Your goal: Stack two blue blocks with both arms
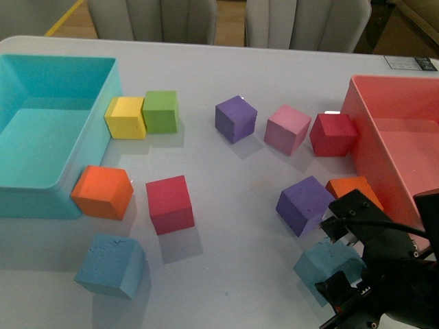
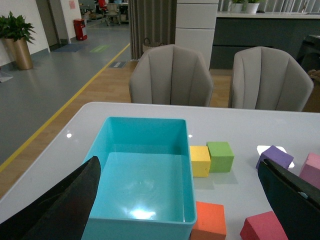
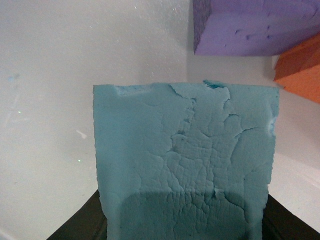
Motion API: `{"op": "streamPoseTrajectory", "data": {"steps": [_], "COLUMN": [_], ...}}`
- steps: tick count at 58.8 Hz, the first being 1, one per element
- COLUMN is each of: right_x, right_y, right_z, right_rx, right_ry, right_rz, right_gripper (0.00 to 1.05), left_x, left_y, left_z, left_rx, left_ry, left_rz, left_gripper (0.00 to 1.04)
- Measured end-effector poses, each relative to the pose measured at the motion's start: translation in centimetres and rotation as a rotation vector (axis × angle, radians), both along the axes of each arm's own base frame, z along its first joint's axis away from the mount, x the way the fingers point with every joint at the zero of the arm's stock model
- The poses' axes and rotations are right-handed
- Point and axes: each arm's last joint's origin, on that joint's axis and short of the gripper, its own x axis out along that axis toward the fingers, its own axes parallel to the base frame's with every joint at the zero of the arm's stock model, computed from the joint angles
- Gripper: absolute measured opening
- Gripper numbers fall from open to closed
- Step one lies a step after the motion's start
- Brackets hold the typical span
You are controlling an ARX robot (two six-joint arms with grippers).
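First grab | my right claw (image 1: pixel 343 247) squeezes one blue block (image 1: pixel 328 266) | left claw (image 2: pixel 177 167) empty, open | next: carry to middle of table

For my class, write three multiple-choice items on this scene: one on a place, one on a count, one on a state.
1. Where is the yellow block?
A. In the red bin.
B. Between the turquoise bin and the green block.
C. On an orange block.

2. How many blocks are purple?
A. One.
B. Two.
C. Four.

3. How do the right gripper's fingers stand?
A. Either side of a blue block.
B. Around an orange block.
C. Inside the red bin.

Answers:
1 B: it sits beside the green block, next to the bin's wall.
2 B: one purple block lies further back, another by the right gripper.
3 A: the front and right wrist views both show the blue block between the fingers.
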Motion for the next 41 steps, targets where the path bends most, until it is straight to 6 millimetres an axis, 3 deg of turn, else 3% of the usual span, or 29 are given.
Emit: {"op": "streamPoseTrajectory", "data": {"steps": [11,17,21,29,41], "right_x": [0.8,3.5,6.3,9.8,13.5], "right_y": [0.5,1.7,3.3,5.7,9.0], "right_z": [5.4,8.1,9.0,8.5,5.6], "right_rx": [0.072,0.102,0.108,0.106,0.055], "right_ry": [-0.084,-0.166,-0.208,-0.213,-0.174], "right_rz": [0.043,0.039,0.033,0.039,0.056], "right_gripper": [0.45,0.45,0.44,0.44,0.44], "left_x": [0.0,0.0,0.0,0.0,0.0], "left_y": [0.0,0.0,0.0,0.0,0.0], "left_z": [0.0,0.0,0.0,0.0,0.0], "left_rx": [0.000,0.000,0.000,0.000,0.000], "left_ry": [0.000,0.000,0.000,0.000,0.000], "left_rz": [0.000,0.000,0.000,0.000,0.000], "left_gripper": [0.96,0.96,0.96,0.96,0.96]}}
